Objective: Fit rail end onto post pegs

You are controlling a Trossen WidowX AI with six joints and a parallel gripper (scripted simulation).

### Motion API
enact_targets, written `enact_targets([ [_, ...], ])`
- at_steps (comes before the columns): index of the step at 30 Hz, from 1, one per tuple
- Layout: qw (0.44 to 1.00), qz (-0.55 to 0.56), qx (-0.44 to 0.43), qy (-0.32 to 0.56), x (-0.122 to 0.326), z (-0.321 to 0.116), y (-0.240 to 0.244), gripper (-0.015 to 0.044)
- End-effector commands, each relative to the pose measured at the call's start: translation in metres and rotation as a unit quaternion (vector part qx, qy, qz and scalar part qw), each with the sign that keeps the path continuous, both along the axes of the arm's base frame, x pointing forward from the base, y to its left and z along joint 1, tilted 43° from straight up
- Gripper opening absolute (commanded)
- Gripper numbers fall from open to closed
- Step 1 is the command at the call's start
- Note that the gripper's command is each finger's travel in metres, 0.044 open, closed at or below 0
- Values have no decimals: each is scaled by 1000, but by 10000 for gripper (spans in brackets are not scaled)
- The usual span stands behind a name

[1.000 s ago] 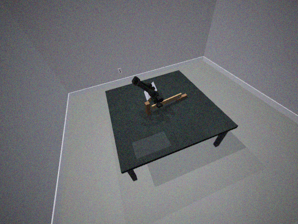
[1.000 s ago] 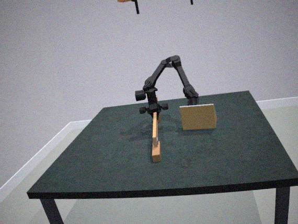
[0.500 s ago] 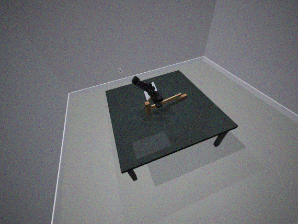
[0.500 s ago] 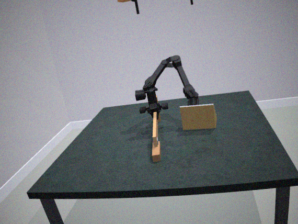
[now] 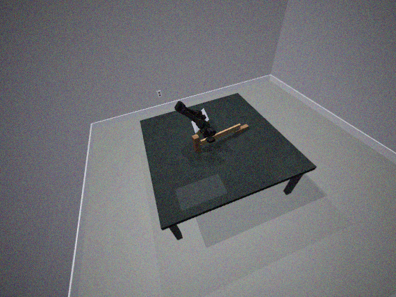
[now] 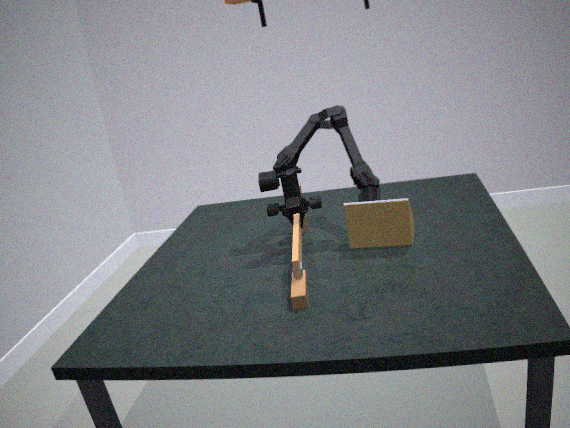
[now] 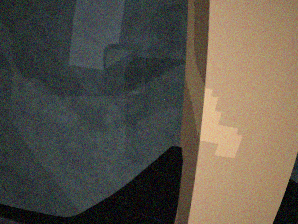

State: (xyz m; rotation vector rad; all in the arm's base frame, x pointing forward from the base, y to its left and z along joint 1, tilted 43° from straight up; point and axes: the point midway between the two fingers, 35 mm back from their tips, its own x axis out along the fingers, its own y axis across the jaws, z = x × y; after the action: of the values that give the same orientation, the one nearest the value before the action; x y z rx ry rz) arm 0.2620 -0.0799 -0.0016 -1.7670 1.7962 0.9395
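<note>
While the end effector (image 5: 210,139) (image 6: 296,220) grips the rail, the near end sits by the post

End effector clamped on rail (image 5: 226,132) (image 6: 297,245) (image 7: 245,100), near its post end; fingertips mostly hidden by arm and rail. Arm (image 5: 191,112) (image 6: 305,135) arches up, then down to it. Post (image 5: 196,143) upright on the surface (image 5: 174,166) (image 6: 200,310), just beside rail's near end in top view; mostly hidden behind end effector in exterior. Pegs and holes: can't make out, so seating can't be told, nor contact with post. Rail runs from post side to block (image 5: 242,128) (image 6: 299,292), far end at the bracket (image 6: 301,270), which is small and partly hidden. Exact level of rail: can't tell. In wrist view rail fills right side, a brighter jagged patch on its face. Off to one side of rail, a tan panel (image 6: 380,224) with white top edge, standing on the surface near arm's foot.
</note>
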Motion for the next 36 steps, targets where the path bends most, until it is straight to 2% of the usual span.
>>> enact_targets([
  [1,1000,3,0,-4,3,4,0,0],
  [36,1000,3,0,-4,4,11,-8,0],
])
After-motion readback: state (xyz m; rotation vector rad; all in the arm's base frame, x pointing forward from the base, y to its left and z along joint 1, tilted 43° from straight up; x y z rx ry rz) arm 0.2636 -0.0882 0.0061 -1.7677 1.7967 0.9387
